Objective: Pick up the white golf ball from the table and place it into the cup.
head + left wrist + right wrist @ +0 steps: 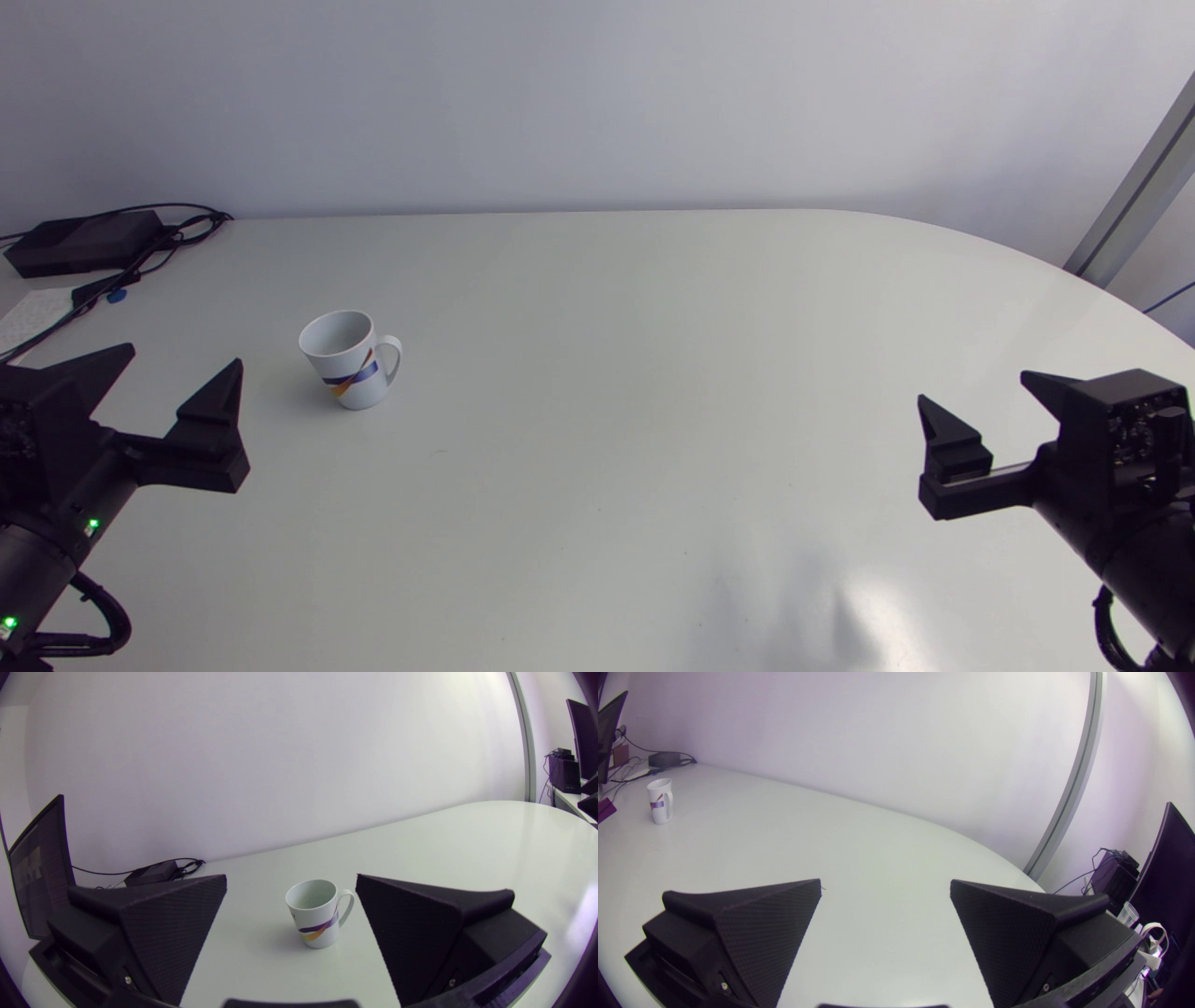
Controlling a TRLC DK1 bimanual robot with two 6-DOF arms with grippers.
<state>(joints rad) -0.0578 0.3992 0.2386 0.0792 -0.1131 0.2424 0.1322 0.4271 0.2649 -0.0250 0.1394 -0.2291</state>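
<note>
A white cup (pixel 347 359) with a blue and orange stripe and a handle stands upright on the table's left half, and its inside looks empty. My left gripper (pixel 182 359) hovers open just left of the cup and in front of it. In the left wrist view the cup (pixel 315 914) stands a short way ahead of the left gripper (pixel 290 877), in line with the gap between its fingers. My right gripper (pixel 976 387) is open at the table's right side, with nothing between the fingers of this gripper (pixel 885 882); the cup (pixel 659 801) is far off. No golf ball shows in any view.
A black power brick (pixel 84 241) with cables lies at the back left corner, beside a sheet of paper (pixel 33 313). The table's rounded far edge (pixel 1074 271) curves round at the right.
</note>
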